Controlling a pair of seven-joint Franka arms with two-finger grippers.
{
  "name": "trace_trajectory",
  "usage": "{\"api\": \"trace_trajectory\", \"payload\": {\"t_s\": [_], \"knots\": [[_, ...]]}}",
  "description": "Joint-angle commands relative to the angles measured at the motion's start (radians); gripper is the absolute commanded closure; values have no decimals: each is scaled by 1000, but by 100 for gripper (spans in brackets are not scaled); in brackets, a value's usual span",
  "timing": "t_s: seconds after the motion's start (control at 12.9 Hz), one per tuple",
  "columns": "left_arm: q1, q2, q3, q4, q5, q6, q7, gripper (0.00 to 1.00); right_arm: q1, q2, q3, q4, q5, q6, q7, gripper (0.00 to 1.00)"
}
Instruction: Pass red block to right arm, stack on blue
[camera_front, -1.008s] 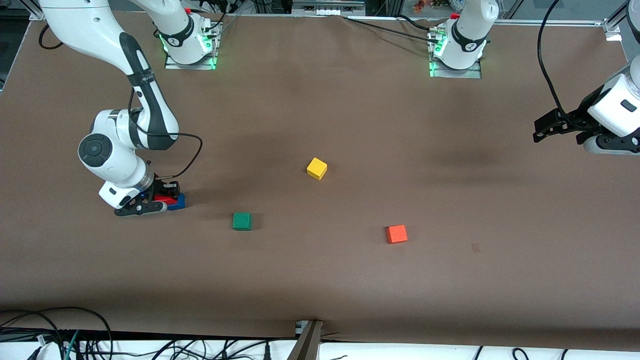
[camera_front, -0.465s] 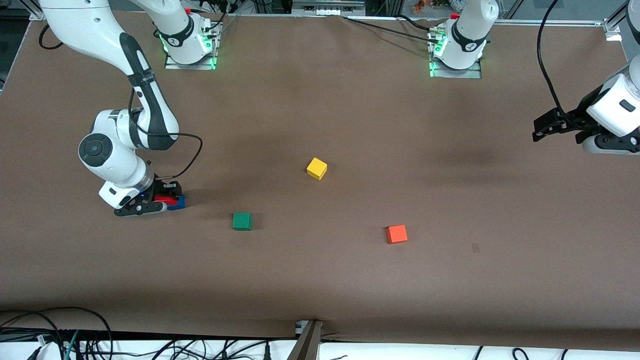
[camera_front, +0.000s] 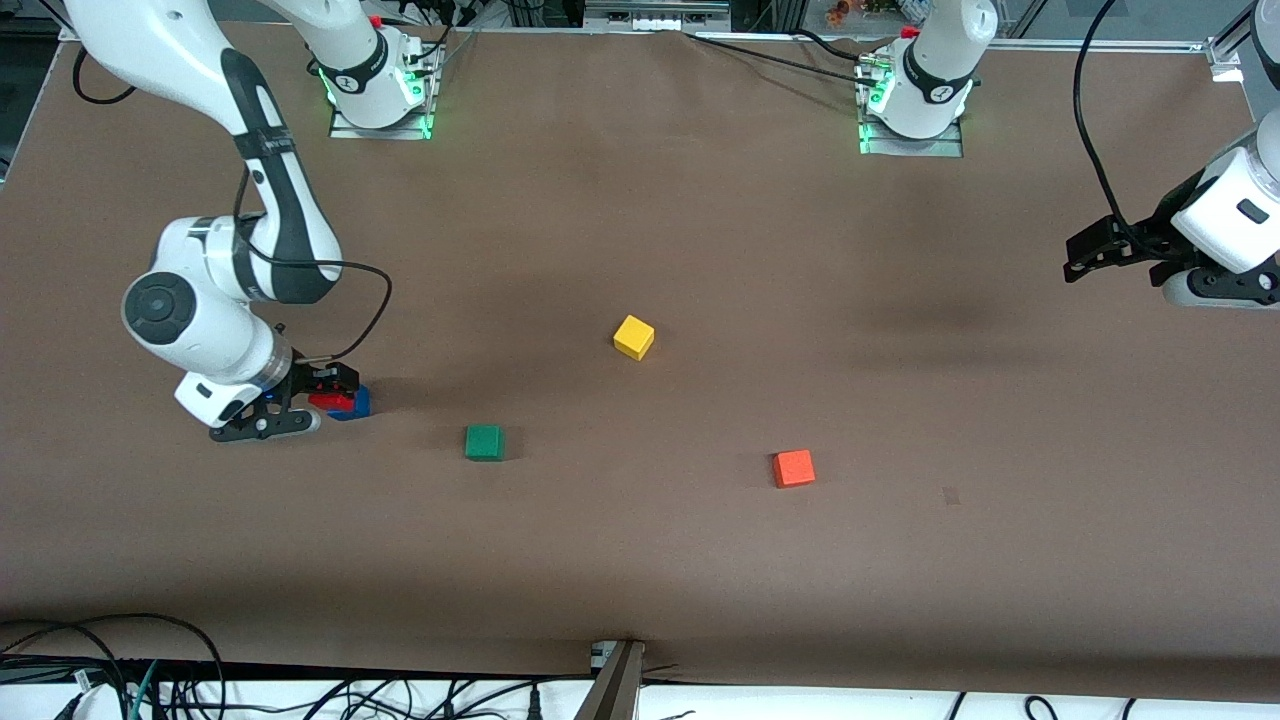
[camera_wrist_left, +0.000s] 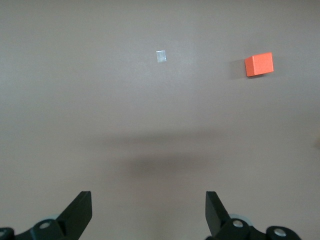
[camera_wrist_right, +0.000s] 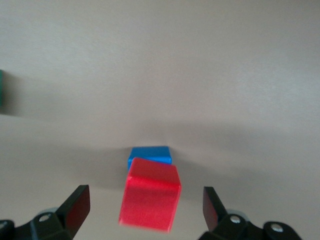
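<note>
The red block (camera_wrist_right: 150, 200) rests on the blue block (camera_wrist_right: 150, 155), turned slightly against it. The stack stands toward the right arm's end of the table, where the red block (camera_front: 330, 401) covers most of the blue block (camera_front: 357, 404). My right gripper (camera_wrist_right: 145, 202) is open and has risen just above the red block, which lies below and between its fingers. From the front, the right gripper (camera_front: 300, 403) is just above the stack. My left gripper (camera_wrist_left: 148, 206) is open and holds nothing. The left gripper (camera_front: 1090, 255) waits above the left arm's end of the table.
A green cube (camera_front: 484, 442) lies beside the stack toward the table's middle. A yellow cube (camera_front: 633, 337) sits at the middle. An orange cube (camera_front: 793, 468) lies nearer the front camera and also shows as the orange cube (camera_wrist_left: 259, 64). Cables run along the front edge.
My right gripper has opened and let go of the red block, which stays on the blue block. The right arm has shifted a little toward its own end of the table. The left arm is still.
</note>
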Motion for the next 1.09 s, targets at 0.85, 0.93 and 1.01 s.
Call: {"api": "trace_trajectory", "payload": {"t_s": [0.85,0.93,1.01], "knots": [[-1,10,-5,30,17,-23,-3,0,-12,-120,-72,473,-14,-756,14,0],[-1,10,-5,30,17,-25,-3,0,-32,-149,-61,473,-14,-764,14,0],[-1,10,-5,30,17,-25,-4,0,-58,-181,-54,457,-7,-768,13,0]]}}
